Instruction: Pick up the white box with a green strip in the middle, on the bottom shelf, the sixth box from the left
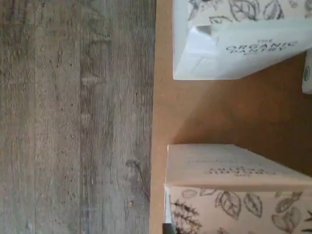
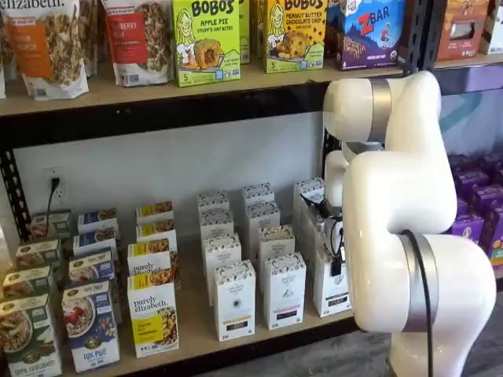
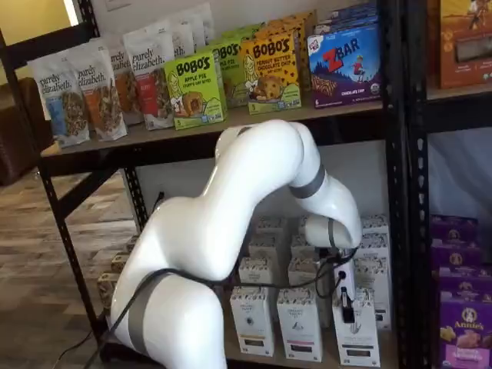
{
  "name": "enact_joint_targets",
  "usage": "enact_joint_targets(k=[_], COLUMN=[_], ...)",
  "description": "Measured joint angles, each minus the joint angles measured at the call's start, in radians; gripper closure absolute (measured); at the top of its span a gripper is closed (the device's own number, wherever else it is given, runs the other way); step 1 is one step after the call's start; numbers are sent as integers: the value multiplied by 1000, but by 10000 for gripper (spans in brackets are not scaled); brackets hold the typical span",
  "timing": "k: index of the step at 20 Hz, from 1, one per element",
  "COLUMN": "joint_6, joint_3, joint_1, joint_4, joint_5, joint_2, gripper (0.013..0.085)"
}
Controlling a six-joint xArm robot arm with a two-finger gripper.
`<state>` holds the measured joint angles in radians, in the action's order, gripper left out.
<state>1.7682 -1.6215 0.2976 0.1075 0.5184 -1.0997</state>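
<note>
While the gripper [image 3: 347,311] clamps its black fingers on the white box [image 3: 357,332], that carton stands at the front of the bottom shelf [image 2: 196,334]: tall, narrow, speckled top, dark strip low on its front, just right of 2 similar cartons.

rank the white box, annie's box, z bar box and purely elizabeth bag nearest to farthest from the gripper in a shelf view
1. the white box, held in the gripper
2. Annie's box, next rack, low
3. Z Bar box, upper shelf
4. purely elizabeth bag, upper shelf, far end
</note>
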Motion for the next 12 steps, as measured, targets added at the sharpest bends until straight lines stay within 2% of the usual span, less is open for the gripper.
enact_joint_targets(k=[3,6,12], joint_6=[-22,-71,-97], joint_3=[62,153,356], joint_1=[-2,-10,-25], joint_4=[21,66,73], joint_5=[-46,-98,-183], joint_2=[31,81,213], gripper=[530,530,530])
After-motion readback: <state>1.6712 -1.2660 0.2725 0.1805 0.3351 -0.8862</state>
